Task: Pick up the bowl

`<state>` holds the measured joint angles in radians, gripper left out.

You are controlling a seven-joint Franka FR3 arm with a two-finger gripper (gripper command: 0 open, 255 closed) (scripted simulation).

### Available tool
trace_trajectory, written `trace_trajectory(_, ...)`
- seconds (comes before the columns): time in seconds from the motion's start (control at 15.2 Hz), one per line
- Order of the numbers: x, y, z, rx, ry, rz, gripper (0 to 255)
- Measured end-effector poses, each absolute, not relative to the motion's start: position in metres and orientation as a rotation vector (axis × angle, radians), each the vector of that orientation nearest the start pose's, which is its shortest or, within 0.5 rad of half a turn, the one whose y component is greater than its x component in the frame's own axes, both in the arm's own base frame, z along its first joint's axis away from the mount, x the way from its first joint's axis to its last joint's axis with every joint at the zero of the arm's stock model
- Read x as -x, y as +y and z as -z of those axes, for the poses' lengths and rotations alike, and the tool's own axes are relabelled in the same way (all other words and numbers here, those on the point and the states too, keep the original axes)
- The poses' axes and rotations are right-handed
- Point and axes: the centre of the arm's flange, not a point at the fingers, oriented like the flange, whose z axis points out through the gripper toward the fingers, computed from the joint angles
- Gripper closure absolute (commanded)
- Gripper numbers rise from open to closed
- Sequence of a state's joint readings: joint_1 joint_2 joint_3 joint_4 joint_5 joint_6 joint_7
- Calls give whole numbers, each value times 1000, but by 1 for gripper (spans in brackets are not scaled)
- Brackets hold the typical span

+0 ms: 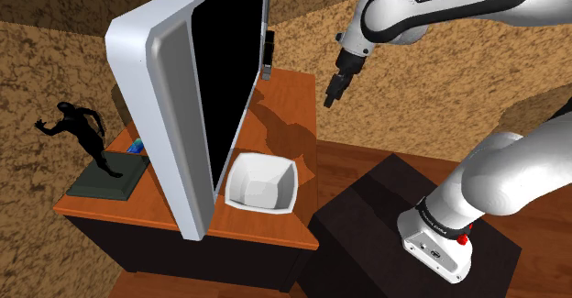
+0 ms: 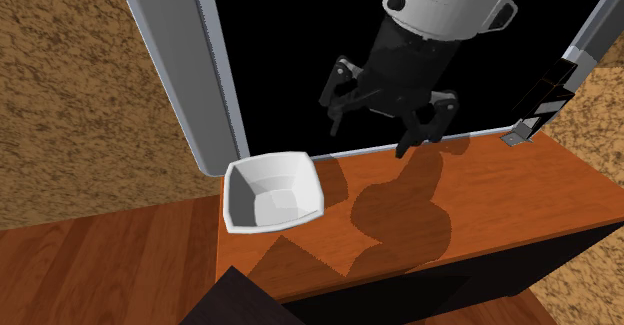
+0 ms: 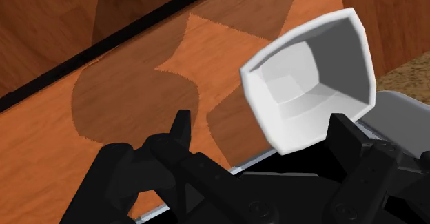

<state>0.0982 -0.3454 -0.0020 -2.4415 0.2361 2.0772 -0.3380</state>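
Leftmost in the shoulder view, a glossy black figurine (image 1: pixel 81 131) strides on a dark slab. A small blue item (image 1: pixel 137 146) beside it is mostly hidden by a large monitor (image 1: pixel 160 113), which is grey-framed, round-cornered, black-screened and cut off at the frame's top. Lower centre, the white bowl (image 1: pixel 263 182), squarish with faceted walls, sits near a corner of the orange wood-grain counter (image 1: pixel 289 104), just beside the monitor's lower corner. Upper right of it, the black hand (image 1: pixel 332 90) hangs above the counter, fingers spread wide and holding nothing.
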Motion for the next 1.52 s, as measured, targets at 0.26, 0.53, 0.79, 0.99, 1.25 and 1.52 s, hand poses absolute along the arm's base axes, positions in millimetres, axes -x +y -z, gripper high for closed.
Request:
trace_trajectory(0.26,-447,70,-379,2864,-515,-25,0)
trace_trajectory(0.53,-464,85,-332,2829,-566,-58,0)
trace_trajectory(0.79,-484,105,-283,2793,-616,-90,0)
trace_trajectory(0.99,-493,120,-249,2766,-653,-115,0)
trace_trajectory(1.25,-509,141,-202,2729,-700,-145,0)
trace_trajectory(1.52,-510,146,-175,2720,-709,-152,0)
